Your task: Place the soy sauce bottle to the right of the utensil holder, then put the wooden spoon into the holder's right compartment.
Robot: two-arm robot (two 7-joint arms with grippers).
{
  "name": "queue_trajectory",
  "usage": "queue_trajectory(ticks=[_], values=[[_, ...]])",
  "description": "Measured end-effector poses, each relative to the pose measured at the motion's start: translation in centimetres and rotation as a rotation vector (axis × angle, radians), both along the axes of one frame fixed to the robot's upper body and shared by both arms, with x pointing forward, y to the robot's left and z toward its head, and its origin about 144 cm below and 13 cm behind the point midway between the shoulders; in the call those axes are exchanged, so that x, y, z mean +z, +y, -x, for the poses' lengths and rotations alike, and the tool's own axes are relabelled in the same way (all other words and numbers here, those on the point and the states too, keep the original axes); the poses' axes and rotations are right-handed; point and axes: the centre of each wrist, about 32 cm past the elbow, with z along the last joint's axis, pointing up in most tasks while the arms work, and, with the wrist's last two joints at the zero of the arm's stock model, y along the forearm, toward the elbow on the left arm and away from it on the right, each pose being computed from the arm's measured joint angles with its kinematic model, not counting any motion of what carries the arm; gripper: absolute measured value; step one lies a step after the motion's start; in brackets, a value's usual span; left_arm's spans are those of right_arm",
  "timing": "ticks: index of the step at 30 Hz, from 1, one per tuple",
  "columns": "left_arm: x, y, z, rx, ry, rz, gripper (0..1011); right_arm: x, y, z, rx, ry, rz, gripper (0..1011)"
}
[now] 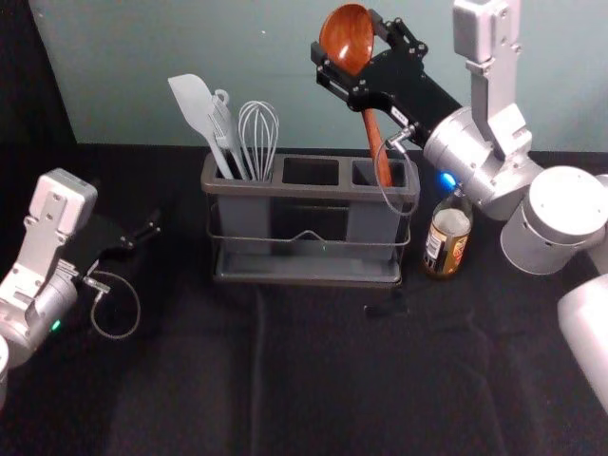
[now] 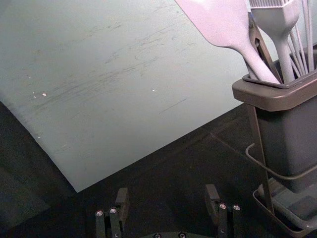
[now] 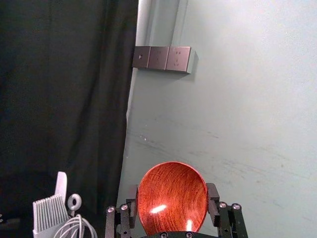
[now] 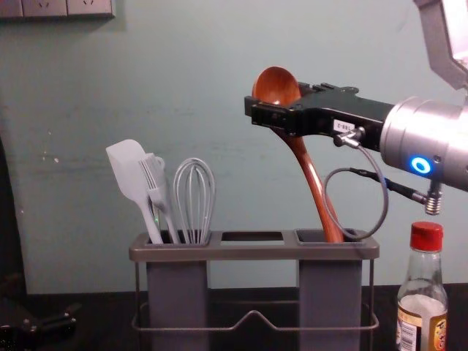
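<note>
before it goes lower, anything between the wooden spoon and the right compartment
Nothing visible: the handle of the wooden spoon dips into the right compartment. The cable loop of the right gripper above the holder hangs by the handle and might brush the rim. The left gripper is parked left.

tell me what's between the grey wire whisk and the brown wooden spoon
Between the whisk and the spoon, the chest view shows the grey rectangular holder's middle compartment, with nothing standing in it.

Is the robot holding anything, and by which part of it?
Yes: the right tool holds the wooden spoon by its bowl, gripping either side, with the handle reaching down into the utensil holder. The left tool is empty.
</note>
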Motion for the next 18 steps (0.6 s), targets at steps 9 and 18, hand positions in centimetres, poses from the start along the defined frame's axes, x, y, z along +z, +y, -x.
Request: queue_trajectory(ticks=[9,18], values=[[0.0,0.0,0.0,0.000,0.000,0.000,1005,0.1,-1.1,1.6,-0.003,0.018,-0.007,839],[0.0,0.0,0.0,0.000,0.000,0.000,1005,0.4,-2.2,3.2,-0.001,0.046,-0.002,839]])
